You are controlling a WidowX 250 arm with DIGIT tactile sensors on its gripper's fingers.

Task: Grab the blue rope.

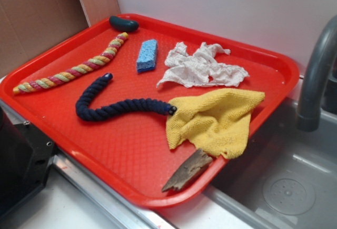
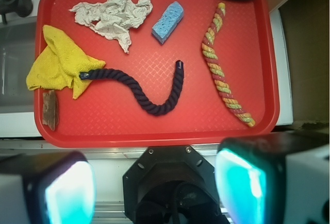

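The curved dark navy twisted rope (image 2: 154,98) is seen untouched on the red plastic tray (image 2: 154,131); the gripper (image 2: 154,188) jaws are held apart at 6 o'clock.

Red tray (image 2: 154,131): striped rope (image 2: 224,64), blue sponge (image 2: 168,22), yellow cloth (image 2: 56,62), white rag (image 2: 113,14).

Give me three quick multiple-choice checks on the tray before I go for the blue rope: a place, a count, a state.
1. One end of the blue rope touches:
A. the yellow cloth
B. the blue sponge
C. the striped rope

2. Ropes on the red tray:
A. one
B. two
C. three

3. The pincer is:
A. shut on the rope
B. open, holding nothing
C. shut on the sponge

Answers: 1 A, its bound end meets the cloth's edge; 2 B, one navy, one striped; 3 B, the wrist view shows the fingers apart, short of the tray.
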